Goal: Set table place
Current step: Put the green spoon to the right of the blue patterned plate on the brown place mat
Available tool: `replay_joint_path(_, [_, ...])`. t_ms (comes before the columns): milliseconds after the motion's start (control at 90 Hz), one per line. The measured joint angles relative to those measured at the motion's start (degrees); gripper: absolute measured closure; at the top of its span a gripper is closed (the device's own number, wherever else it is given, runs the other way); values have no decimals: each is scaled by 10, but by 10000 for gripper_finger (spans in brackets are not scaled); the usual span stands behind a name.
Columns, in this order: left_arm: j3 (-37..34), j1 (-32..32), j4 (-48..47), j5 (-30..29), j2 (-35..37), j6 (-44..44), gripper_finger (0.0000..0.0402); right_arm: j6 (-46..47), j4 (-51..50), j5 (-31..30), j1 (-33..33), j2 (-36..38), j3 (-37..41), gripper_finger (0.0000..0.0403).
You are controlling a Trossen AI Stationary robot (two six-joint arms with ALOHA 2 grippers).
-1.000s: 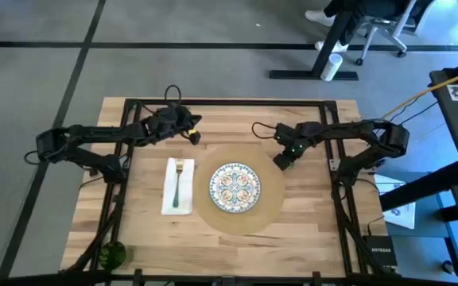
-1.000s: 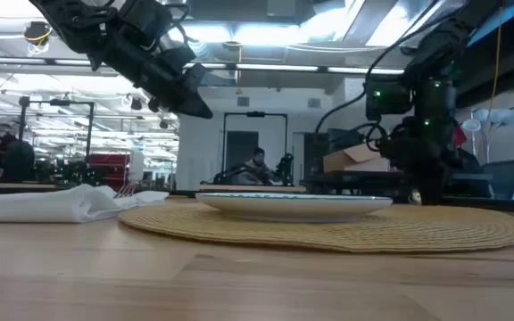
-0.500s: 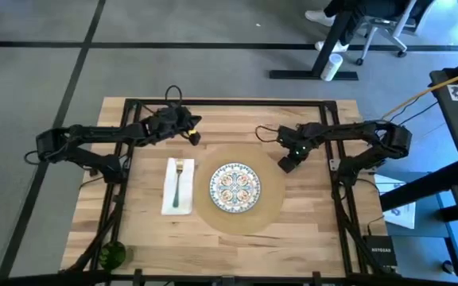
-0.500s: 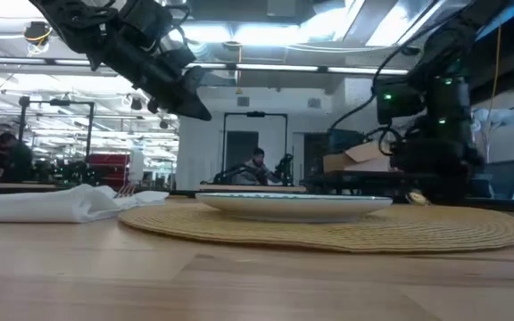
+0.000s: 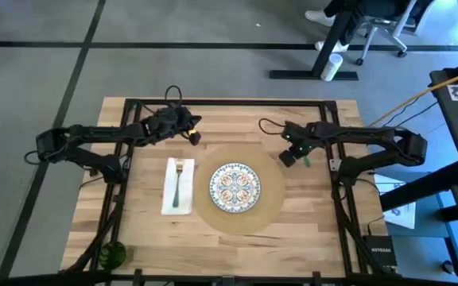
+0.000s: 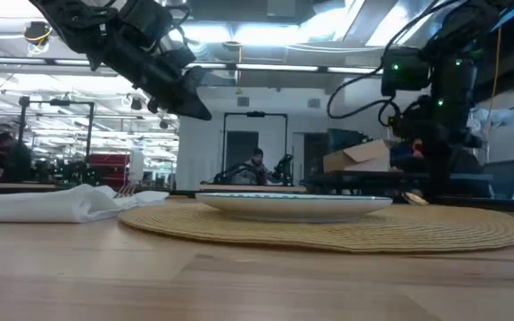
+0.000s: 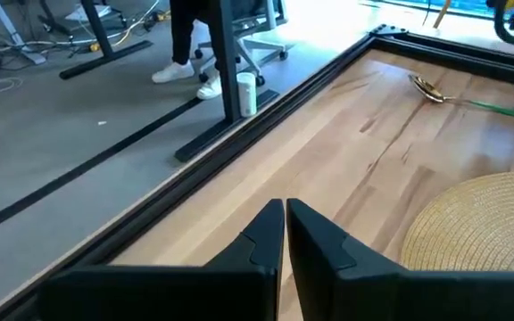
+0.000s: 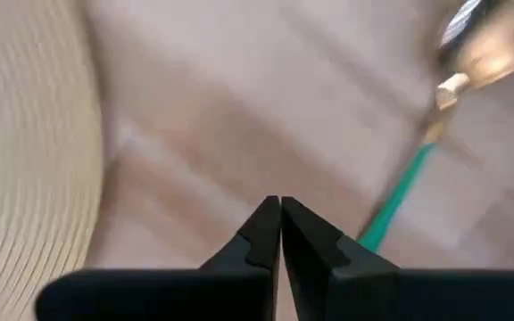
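The round tan place mat [image 5: 270, 202] lies on the wooden table [image 5: 308, 230] with a patterned plate [image 5: 234, 187] at its middle. Left of it a fork [image 5: 179, 179] lies on a white napkin [image 5: 178, 199]. My right gripper [image 5: 285, 158] is shut above the bare wood between the mat's far right edge [image 8: 34, 152] and a green-handled spoon [image 8: 398, 203], touching neither. The spoon lies flat on the table [image 7: 435, 89]. My left gripper [image 5: 194, 136] is shut and hangs in the air beyond the mat's far left edge [image 7: 471, 223].
A black frame [image 5: 229, 102] runs around the table just inside its edges. A small green thing [image 5: 112, 254] sits at the near left corner. Bare wood shows to the right of the mat and along the near edge.
My right gripper has risen and drawn back toward the table's right and far edges, away from the mat. The green-handled spoon, covered by the arm before, now shows on the wood beside it.
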State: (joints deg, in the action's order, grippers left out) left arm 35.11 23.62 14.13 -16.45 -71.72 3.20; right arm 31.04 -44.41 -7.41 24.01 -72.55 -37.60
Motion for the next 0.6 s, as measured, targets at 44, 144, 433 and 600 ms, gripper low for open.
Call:
replay_joint_path(44, [0,0,0,0,0,4,400,13,-1,-10,3,0,0,388])
replay_joint_path(144, [0,0,0,0,0,9,400,43,-2,-20,27,0,0,369])
replay_joint_path(433, [0,0,-1,0,0,9,400,43,1,-21,98,0,-1,335])
replay_joint_path(600, [0,0,-2,0,0,9,400,32,-5,-21,124,-15,-1,346])
